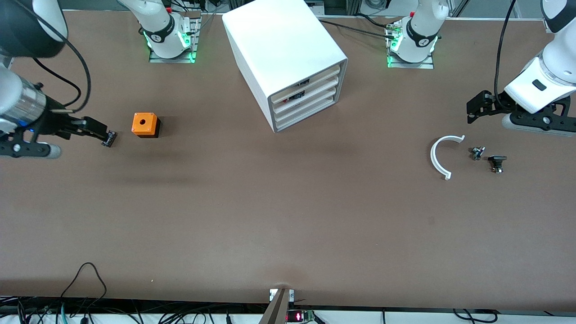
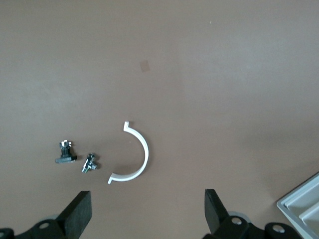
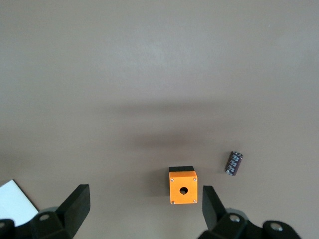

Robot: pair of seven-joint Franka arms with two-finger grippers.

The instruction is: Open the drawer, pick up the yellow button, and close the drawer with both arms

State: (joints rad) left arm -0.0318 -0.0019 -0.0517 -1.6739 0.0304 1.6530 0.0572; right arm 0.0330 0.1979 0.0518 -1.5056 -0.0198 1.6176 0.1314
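Button: not visible anywhere, presumably inside drawer cabinet (image 1: 288,58), all drawers closed. Left gripper (image 1: 478,107): fingers apart, empty, raised toward left arm's end from cabinet, near white curved piece (image 1: 438,157) and two small black-and-silver parts (image 1: 487,158). Right gripper (image 1: 96,132): fingers apart, empty, toward right arm's end from cabinet, beside orange cube (image 1: 145,124). Progress: nothing done; opening, retrieval, closing all outstanding.

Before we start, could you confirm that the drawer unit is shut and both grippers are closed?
Not quite: the drawer unit is shut in the front view, but both wrist views show the left gripper and the right gripper open, with nothing held.
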